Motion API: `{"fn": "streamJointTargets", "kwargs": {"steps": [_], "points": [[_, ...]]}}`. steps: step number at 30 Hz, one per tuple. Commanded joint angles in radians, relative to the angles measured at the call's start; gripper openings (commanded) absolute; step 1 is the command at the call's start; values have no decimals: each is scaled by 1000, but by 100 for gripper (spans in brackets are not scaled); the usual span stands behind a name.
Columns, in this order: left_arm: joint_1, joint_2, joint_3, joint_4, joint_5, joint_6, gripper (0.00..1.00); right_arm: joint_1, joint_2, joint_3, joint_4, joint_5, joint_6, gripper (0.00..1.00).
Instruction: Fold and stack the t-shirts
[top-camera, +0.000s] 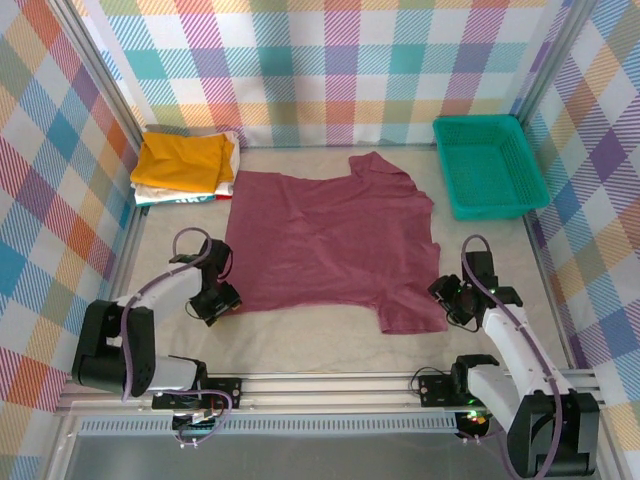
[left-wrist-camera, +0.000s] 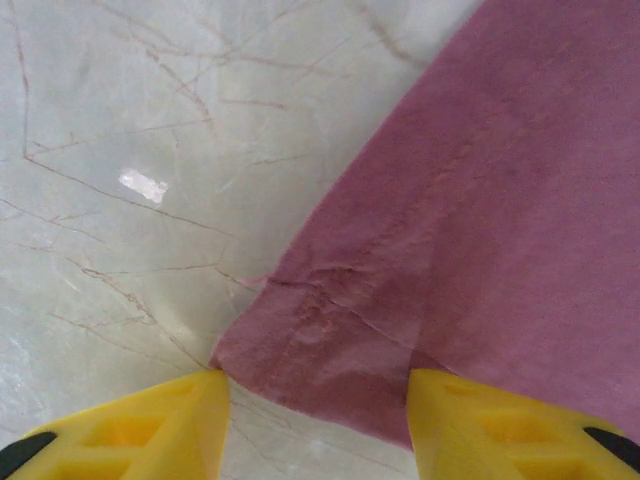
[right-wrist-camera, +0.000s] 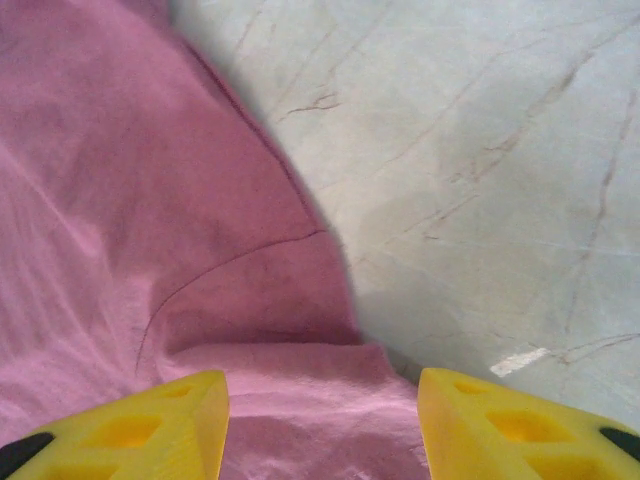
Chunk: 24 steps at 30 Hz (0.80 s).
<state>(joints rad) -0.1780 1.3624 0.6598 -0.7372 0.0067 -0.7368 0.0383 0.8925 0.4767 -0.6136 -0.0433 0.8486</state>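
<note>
**Top external view.** The maroon t-shirt lies spread flat at the centre of the bench. Its longer spread appears to run left to right. A folded stack, mustard-yellow over white, sits at the far left, right beside the maroon t-shirt. The left end effector is at the near-left corner of the garment. The right end effector is at the near-right flap, probably a sleeve. Each arm is nearest its own corner, and both are bent low with the wrist pitched down toward the bench.

**Left wrist view.** The left end effector has its jaws apart, straddling the hemmed corner of the cloth. The garment extends ahead and to the right, and nothing is clamped.

**Right wrist view.** The right end effector has its jaws equally apart over a raised fold of cloth. The garment extends ahead and to the left, with bare bench to the right.
</note>
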Motion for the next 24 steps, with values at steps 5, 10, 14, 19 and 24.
{"fn": "streamJointTargets", "kwargs": {"steps": [5, 10, 14, 19, 24], "points": [[11, -6, -26, 13, -39, 7, 48, -14, -44, -11, -48, -11, 20, 53], [14, -6, -11, 12, -73, 23, 47, -15, -39, -11, -86, -12, 24, 54], [21, -8, -2, 18, -76, 31, 41, -17, -38, 0, -101, -1, 12, 54], [26, -18, 15, 6, -104, 46, 23, -19, -34, 0, -136, 3, 25, 54], [28, -34, 14, 15, -108, 52, 12, -21, -37, -7, -202, -59, 25, 54]]}}
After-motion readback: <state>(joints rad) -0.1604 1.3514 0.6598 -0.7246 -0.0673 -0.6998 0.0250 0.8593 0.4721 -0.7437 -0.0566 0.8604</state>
